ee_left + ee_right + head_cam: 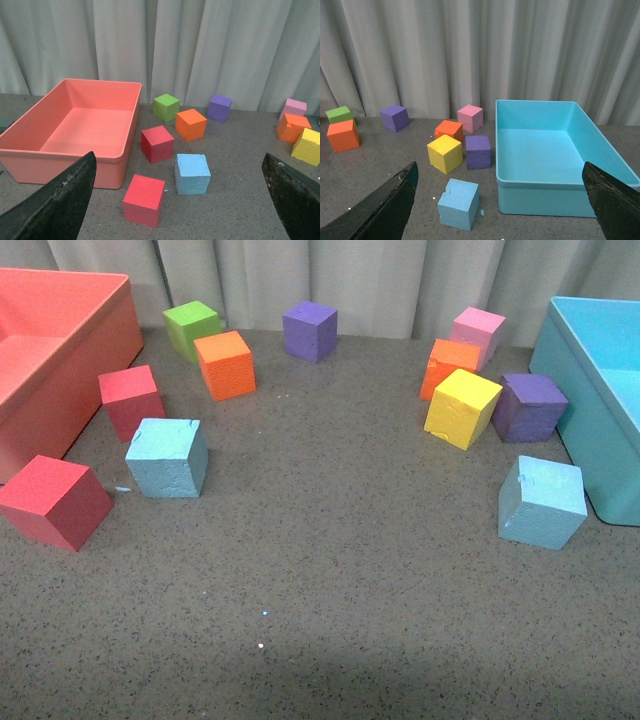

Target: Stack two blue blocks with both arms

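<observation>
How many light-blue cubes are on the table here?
2. The left blue cube sits near the red bin. The right blue cube sits beside the blue bin. None appears hidden.

the front view is looking down from the robot's body onto the grey table [330, 590], facing the curtain [400, 280]. the left wrist view is sitting low and well back, facing the same curtain, with the left gripper [178, 156] spreading across its lower corners. it is sharing the red bin [65, 167] and the left blue block [192, 173] with the front view. the right wrist view, framed likewise by the right gripper [499, 163], is sharing the light-blue bin [545, 200] and the right blue block [458, 203] with it. both wrist views are overlapping on the green cube [339, 114] and the rear purple cube [395, 117].
</observation>
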Robot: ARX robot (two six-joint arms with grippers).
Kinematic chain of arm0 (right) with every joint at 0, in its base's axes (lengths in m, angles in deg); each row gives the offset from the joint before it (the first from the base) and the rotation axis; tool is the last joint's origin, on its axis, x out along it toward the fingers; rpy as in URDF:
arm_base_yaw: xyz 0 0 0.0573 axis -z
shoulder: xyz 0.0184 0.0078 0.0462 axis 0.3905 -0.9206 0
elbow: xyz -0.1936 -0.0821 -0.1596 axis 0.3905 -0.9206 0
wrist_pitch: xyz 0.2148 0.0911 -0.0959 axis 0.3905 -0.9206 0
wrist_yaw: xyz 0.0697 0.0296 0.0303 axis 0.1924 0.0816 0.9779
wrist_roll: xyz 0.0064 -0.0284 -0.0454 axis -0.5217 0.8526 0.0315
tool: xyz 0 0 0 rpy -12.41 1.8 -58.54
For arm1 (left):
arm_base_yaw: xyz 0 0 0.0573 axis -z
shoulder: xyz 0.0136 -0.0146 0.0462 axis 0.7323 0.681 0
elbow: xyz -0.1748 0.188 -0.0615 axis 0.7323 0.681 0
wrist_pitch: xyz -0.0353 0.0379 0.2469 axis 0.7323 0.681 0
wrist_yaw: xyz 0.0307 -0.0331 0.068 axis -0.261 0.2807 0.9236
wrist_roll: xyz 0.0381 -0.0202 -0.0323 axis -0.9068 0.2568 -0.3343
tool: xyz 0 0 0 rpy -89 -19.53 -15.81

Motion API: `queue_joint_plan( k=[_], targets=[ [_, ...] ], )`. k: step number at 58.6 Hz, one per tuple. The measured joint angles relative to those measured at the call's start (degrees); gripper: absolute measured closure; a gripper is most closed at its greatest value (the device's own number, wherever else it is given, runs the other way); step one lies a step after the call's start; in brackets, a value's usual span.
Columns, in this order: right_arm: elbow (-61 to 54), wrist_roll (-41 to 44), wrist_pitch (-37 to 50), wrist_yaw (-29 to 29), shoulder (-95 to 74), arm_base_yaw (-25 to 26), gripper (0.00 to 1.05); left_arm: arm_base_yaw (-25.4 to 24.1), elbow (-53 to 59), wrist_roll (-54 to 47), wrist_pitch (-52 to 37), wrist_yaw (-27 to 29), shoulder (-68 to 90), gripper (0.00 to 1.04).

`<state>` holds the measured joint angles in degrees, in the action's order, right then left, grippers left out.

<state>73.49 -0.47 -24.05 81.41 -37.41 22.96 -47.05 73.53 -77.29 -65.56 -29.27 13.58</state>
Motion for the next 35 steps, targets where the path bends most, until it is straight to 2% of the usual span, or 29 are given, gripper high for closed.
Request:
queue_joint_plan(
  k=[35],
  targets=[
    [0.0, 0.0, 0.0, 0.0, 0.0, 0.0, 0.09, 0.0, 0.0, 0.0, 0.0, 0.0, 0.0, 0.07]
  ],
)
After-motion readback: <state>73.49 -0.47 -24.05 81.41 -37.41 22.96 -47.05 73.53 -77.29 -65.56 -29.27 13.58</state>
